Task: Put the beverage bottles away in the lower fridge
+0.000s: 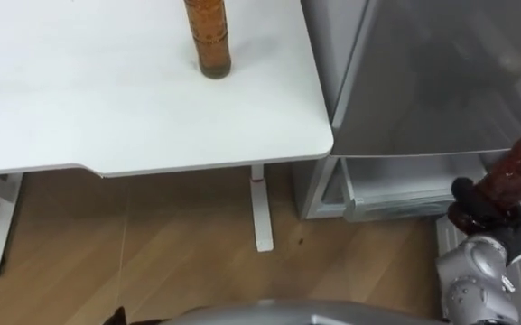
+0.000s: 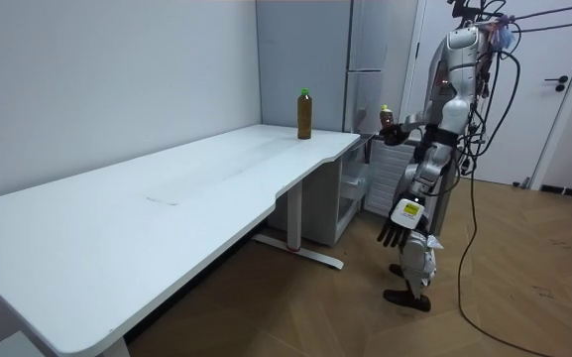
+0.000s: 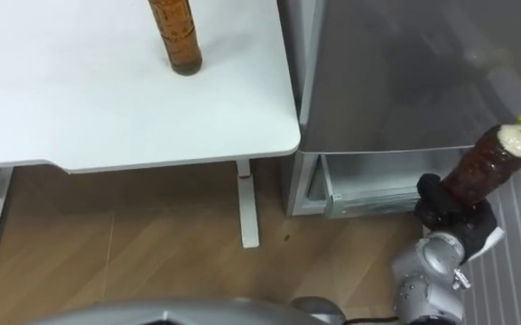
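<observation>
Held drink bottle [image 3: 481, 167]: a brown drink with a yellow cap, leaning off upright. It is hovering just right of the open lower fridge compartment [image 3: 368, 185], not yet inside.
Right hand [image 3: 454, 217]: dark fingers are curling round the bottle's lower half, leaving the top free.
Step in hand: by my judgement, the robot is carrying this bottle into the compartment.
Doing it well: lowering base-first is likely helping, as is keeping the cap clear of the grey fridge door [image 3: 404, 72] overhanging above.
Risk: with so low a grip, the bottle may be tipping on contact.
Second bottle [image 1: 208, 36]: standing upright on the white table [image 1: 106, 108], near the fridge-side edge.
Left hand [image 2: 393, 234]: hanging at the robot's side, fingers loosely spread, holding nothing.
</observation>
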